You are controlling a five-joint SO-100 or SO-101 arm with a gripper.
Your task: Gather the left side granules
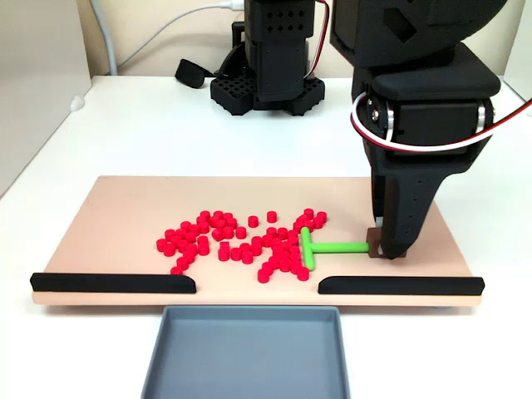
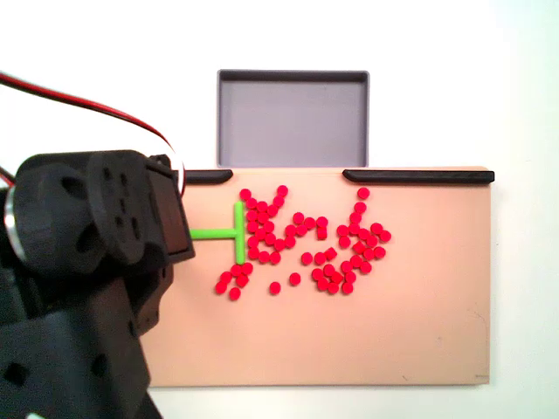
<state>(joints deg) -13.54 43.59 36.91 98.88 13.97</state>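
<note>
- A flat tan board [image 1: 125, 216] lies on a white table [image 1: 50, 166]. I use the board as the landmark for every place below.
- The granules [image 1: 241, 241] are many small red pellets lying on the board, spread in a loose patch around its middle. In a fixed view [image 2: 306, 240] from above they lie in the upper half of the board.
- A green T-shaped pusher [image 1: 320, 247] lies flat on the board. Its crossbar touches the edge of the red patch, and some pellets lie right against it.
- The black gripper [image 1: 384, 249] stands on the board at the far end of the pusher's stem, pointing down. A small brown block sits at its tip, where the stem ends. The fingers look pinched together around that end of the pusher.
- In a fixed view from above, the arm's black body covers one end of the board, and the green stem [image 2: 212, 233] goes in under it.
- Two black rails [image 1: 112, 283] [image 1: 399, 285] sit along one long edge of the board, with a gap between them.
- A grey tray [image 1: 245, 353] lies on the table just beside the board, at that gap.
- The arm's black base [image 1: 266, 87] stands on the table past the board's other long edge.
</note>
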